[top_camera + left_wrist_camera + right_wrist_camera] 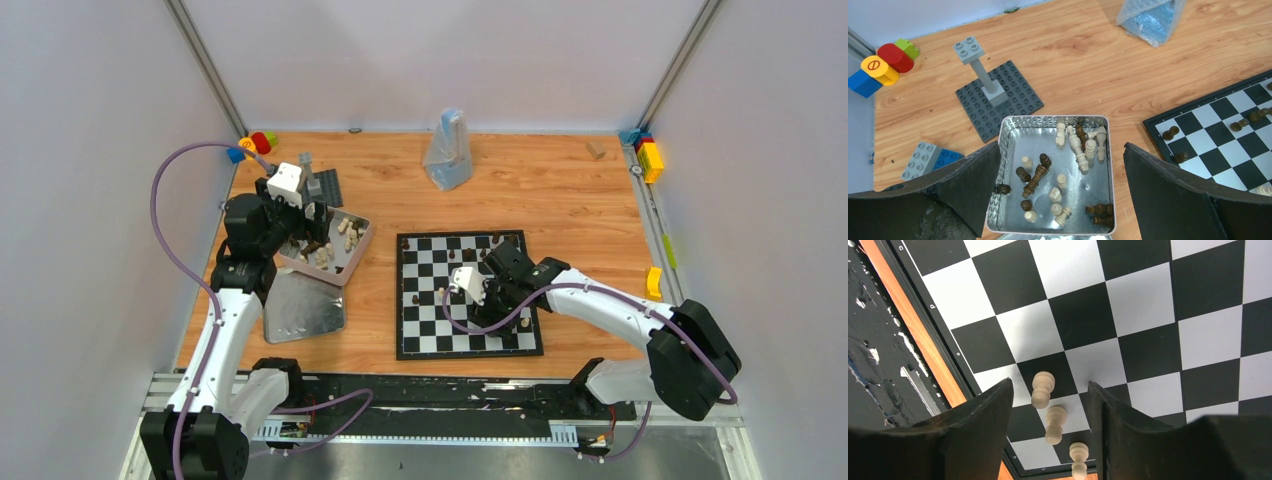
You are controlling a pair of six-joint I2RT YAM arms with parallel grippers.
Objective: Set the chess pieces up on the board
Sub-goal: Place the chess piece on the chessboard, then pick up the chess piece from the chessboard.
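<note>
The board (pixel 425 335) lies at mid-table. My right gripper (pixel 489 312) hovers low over its near part. In the right wrist view the gripper (pixel 1050 412) is open, and three cream pawns stand in a row by the board's (pixel 1148 300) edge. The pawn farthest up the picture stands between the fingers, touching neither. My left gripper (pixel 310 238) hangs wide open (pixel 1060 170) above the silver tin (pixel 1053 119). Several dark and cream chess pieces (pixel 1080 147) lie loose in the tin. A few dark pieces (pixel 1173 132) stand on the board's far rows.
The tin's lid (pixel 305 305) lies in front of the tin. A grey studded plate with a brick post (pixel 998 95) stands behind it. Coloured bricks (pixel 883 67) lie at the far left, a plastic bag (pixel 447 150) at the back and yellow bricks (pixel 651 158) on the right rail.
</note>
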